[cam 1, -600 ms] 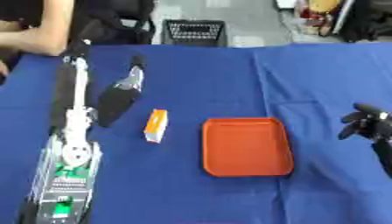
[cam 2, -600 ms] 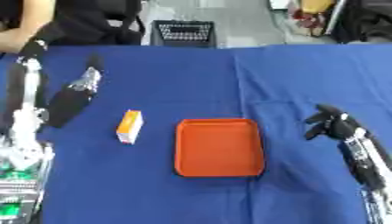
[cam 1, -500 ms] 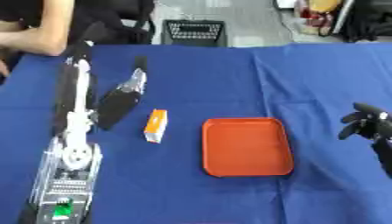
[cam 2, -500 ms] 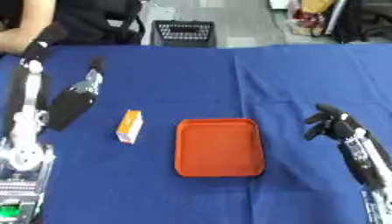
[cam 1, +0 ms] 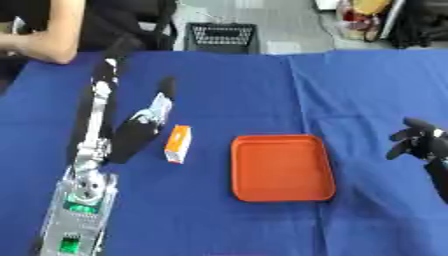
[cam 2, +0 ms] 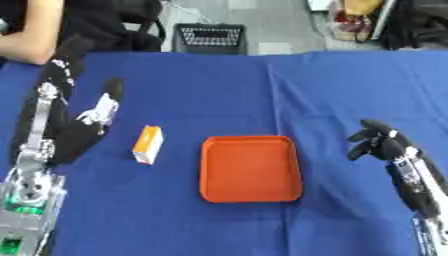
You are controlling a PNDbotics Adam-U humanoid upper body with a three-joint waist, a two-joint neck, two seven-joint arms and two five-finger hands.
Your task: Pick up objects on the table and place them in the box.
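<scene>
One orange tray mid-table, one small orange-and-white carton toward the table's left edge, two robot hands: left, right.

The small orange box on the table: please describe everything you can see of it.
The small orange box is a narrow carton, orange with a white near end, seemingly cardboard. It lies flat on the blue tablecloth, its long side running away from the robot. It sits between the left hand and the orange tray, touching neither.
</scene>
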